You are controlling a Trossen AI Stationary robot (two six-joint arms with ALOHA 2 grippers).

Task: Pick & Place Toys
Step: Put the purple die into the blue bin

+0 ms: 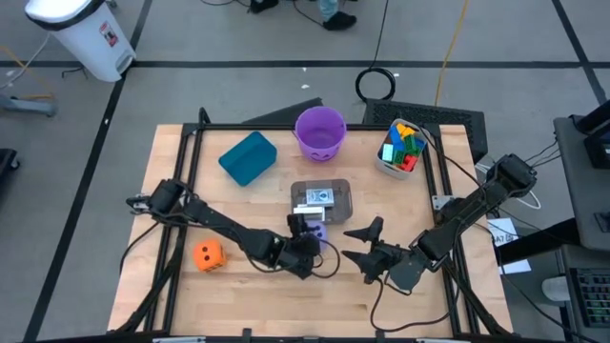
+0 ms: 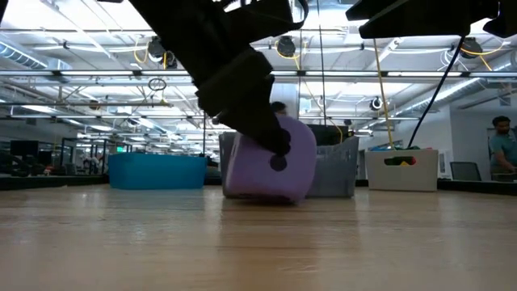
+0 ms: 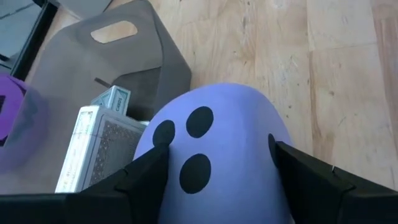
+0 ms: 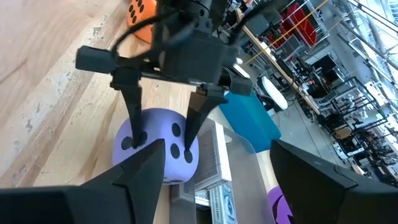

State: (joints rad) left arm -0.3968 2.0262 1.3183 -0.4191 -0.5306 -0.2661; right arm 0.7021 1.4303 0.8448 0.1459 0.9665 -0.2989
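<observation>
- Wooden boards made up the table (image 1: 248, 286), and it sat on a grey floor with cables on it.
- Behind the table was a big room with bright lights, and a person (image 2: 502, 153) stood far off at one side.
- The left gripper (image 4: 163, 134) reached to the middle of the table and pointed down, with one finger on each side of the purple die (image 2: 271, 166).
- Its jaws were closed on the die, and the finger pads (image 3: 146, 174) pressed against the die's sides.
- The right gripper (image 1: 367, 243) hung well above the table, to the right of the die, not touching it, and its jaws were spread wide with nothing in them.
- The purple die was soft-looking and round at the corners, with black dots, and its bottom seemed to touch the wood.
- It was right next to a clear tub (image 1: 322, 200) holding flat white cards (image 3: 93, 149).
- The orange die (image 1: 209, 254) sat alone near the left arm.
- Small bright blocks (image 1: 402, 148) filled a white box at the far right corner.
- A purple bucket (image 1: 319, 131) and a teal bin (image 1: 248, 157) stood at the far side.
- From above, the left gripper hid most of the purple die.
</observation>
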